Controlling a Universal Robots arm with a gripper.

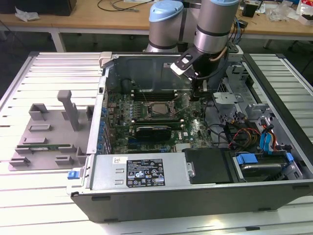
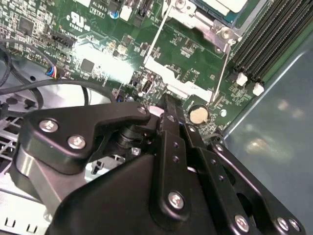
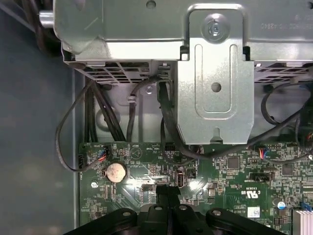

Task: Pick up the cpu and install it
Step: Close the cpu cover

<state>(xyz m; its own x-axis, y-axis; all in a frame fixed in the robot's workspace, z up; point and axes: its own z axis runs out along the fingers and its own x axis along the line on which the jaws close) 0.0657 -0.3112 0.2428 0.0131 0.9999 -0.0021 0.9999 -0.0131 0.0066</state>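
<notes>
The cpu (image 1: 159,108) is a silvery square chip lying in the black socket at the middle of the green motherboard (image 1: 195,129), inside the open computer case. In the second wrist view the cpu (image 2: 222,6) shows at the picture's edge, with the socket's metal plate (image 2: 171,81) swung up beside it. My gripper (image 1: 196,96) hangs over the board towards the exterior view's right of the socket, a short way off the cpu. Its black fingers (image 2: 168,115) are pressed together with nothing between them, and they show the same way, as fingers (image 3: 161,196), in the first wrist view.
A round coin battery (image 3: 116,172) sits on the board close to the fingertips. A metal drive bracket (image 3: 215,73) and black cables (image 3: 102,112) stand just beyond. A grey fixture (image 1: 49,137) with a green memory stick (image 1: 41,146) lies outside the case at the exterior view's left.
</notes>
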